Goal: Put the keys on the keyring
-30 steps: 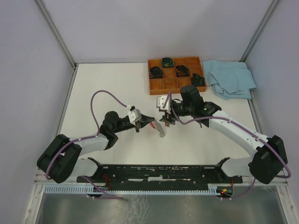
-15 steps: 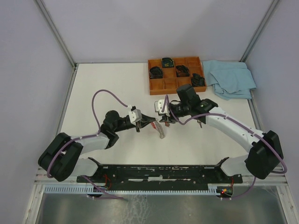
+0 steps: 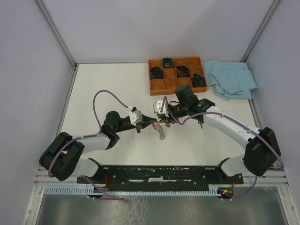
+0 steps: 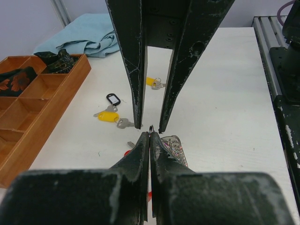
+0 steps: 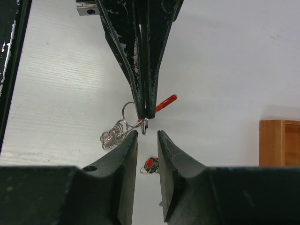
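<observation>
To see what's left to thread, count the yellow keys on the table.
2. One yellow key lies beside the black loop; the other lies farther back, toward the cloth. Others may hide under the arms.

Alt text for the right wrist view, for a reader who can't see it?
The left gripper, shut on the keyring, points down from the top toward the right gripper, whose jaws stand slightly apart just below the ring. A red-capped key lies on the white table beneath.

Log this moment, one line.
left gripper: shut on keyring | right gripper: open, facing it | keys: loose on table
</observation>
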`<action>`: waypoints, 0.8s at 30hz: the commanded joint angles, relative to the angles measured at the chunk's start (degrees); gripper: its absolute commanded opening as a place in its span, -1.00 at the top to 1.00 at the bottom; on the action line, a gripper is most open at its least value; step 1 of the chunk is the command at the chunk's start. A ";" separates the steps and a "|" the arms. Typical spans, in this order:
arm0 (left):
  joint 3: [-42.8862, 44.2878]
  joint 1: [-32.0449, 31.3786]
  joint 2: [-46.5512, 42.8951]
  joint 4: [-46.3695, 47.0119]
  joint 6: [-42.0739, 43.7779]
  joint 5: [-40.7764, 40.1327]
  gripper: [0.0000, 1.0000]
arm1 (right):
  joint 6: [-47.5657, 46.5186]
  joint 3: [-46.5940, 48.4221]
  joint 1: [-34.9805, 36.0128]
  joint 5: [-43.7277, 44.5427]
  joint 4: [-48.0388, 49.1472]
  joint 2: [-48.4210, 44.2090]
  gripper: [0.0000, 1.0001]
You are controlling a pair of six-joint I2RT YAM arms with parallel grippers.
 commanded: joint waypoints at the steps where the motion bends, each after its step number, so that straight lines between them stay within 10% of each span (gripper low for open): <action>1: 2.24 0.21 0.32 4.56 0.03 1.47 0.95 | 0.29 2.62 0.02 -2.91 1.96 0.63 0.38; 15: 1.47 0.20 0.56 5.12 -1.08 1.78 0.92 | -0.76 3.55 0.00 -4.29 0.74 1.46 0.94; 24: -2.47 0.14 -5.23 4.03 -6.97 -6.77 0.24 | -0.43 7.64 1.57 3.99 -6.02 0.83 0.98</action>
